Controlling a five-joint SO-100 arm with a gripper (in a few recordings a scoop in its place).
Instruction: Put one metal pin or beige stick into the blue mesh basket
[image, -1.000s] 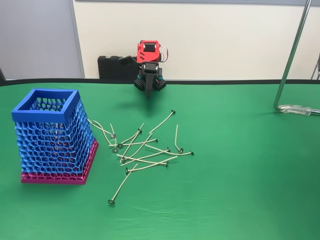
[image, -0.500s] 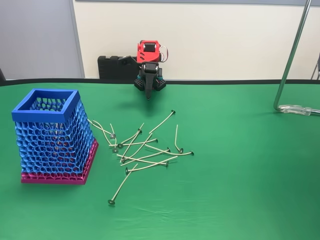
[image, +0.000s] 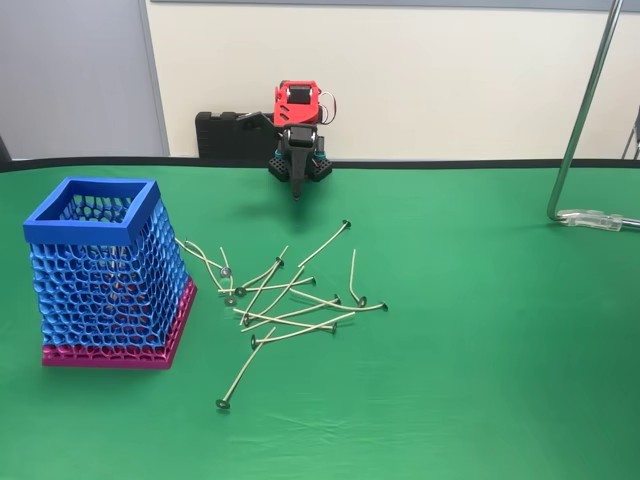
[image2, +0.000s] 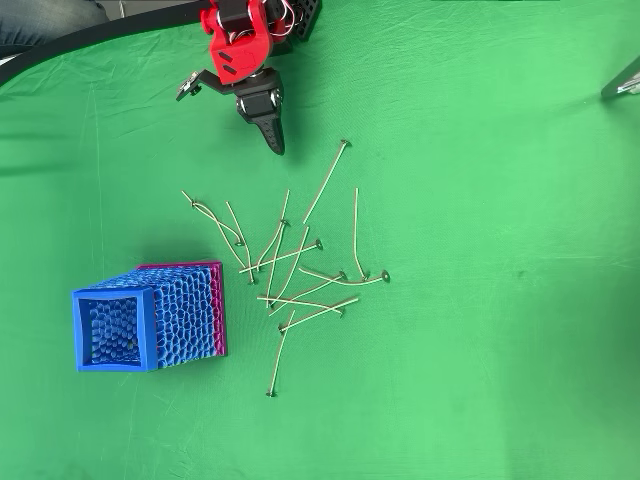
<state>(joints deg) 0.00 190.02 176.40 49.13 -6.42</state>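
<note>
The blue mesh basket (image: 100, 270) (image2: 150, 318) stands on the green cloth at the left, blue rim on top, magenta base below. Right of it lies a loose heap of several beige sticks with small round metal ends (image: 285, 295) (image2: 300, 265). One stick (image: 240, 372) (image2: 280, 355) lies apart at the near end of the heap. My gripper (image: 296, 190) (image2: 275, 140) hangs at the far side of the table, folded back near the arm's base, black fingers together and pointing down, nothing held. It is well clear of the sticks.
A metal lamp stand (image: 585, 120) with its clamp foot (image: 595, 218) rises at the right. A black box (image: 230, 135) sits behind the arm's base. The table's far edge runs along the wall.
</note>
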